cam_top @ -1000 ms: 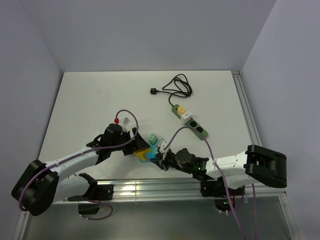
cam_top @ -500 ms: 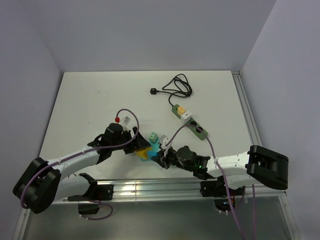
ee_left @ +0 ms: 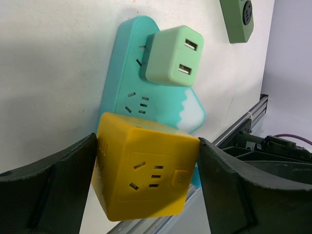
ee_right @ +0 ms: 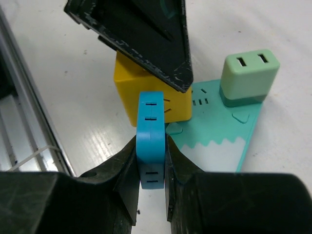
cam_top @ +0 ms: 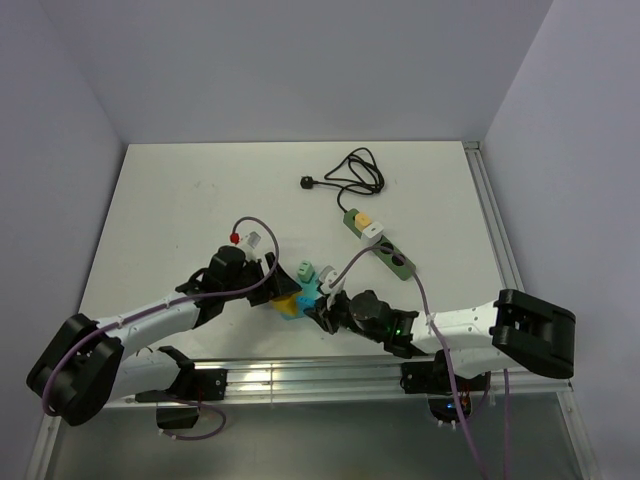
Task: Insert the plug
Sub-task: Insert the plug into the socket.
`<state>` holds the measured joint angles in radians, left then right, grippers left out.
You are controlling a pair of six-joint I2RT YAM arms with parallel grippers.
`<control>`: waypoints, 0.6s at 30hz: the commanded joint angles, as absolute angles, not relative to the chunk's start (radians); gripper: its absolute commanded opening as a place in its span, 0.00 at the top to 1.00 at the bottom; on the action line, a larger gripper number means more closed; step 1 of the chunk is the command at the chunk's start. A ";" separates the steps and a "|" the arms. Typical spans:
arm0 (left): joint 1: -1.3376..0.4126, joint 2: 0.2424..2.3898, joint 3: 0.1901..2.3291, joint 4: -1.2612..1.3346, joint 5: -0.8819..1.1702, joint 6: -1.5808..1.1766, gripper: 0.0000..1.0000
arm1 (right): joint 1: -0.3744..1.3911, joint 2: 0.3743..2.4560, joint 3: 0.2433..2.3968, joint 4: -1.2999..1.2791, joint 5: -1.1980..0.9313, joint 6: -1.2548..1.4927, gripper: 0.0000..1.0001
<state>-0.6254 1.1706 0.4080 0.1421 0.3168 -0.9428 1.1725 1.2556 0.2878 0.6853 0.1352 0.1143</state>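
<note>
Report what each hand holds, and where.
The right hand pinches the blue plug by its broad faces; the left hand clamps the yellow cube by opposite sides.

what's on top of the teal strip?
Green adapter sits on one end of the strip. Yellow cube covers the other end, held in the left gripper. Sockets under both are hidden.

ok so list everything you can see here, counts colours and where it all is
teal strip: 1, teal and white, flat on the table
small adapter: 1, pale green, plugged into the teal strip
cube adapter: 1, yellow, at the teal strip's near end
flat plug: 1, blue, held upright
long strip: 1, olive green, further back
cable: 1, black, coiled at the far side
table: 1, white
left gripper: 1, black, closed on the cube adapter
right gripper: 1, black, clamped on the flat plug
</note>
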 commanded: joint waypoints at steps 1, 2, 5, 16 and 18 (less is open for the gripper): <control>-0.683 1.192 0.382 0.046 0.540 -0.946 0.33 | 1.127 1.293 0.334 0.657 0.379 0.089 1.00; -0.686 1.195 0.380 0.052 0.540 -0.950 0.32 | 1.129 1.296 0.339 0.655 0.386 0.092 1.00; -0.696 1.207 0.371 0.074 0.548 -0.965 0.32 | 1.127 1.310 0.344 0.664 0.365 0.090 1.00; -0.704 1.253 0.403 0.086 0.571 -0.953 0.31 | 1.177 1.267 0.304 0.752 0.252 0.012 1.00; -0.704 1.284 0.413 0.089 0.595 -0.936 0.32 | 1.177 1.269 0.310 0.762 0.207 0.011 1.00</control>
<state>-0.6342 1.2228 0.4213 0.1860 0.3222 -0.9401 1.1778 1.2610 0.2848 0.6952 0.2237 0.0441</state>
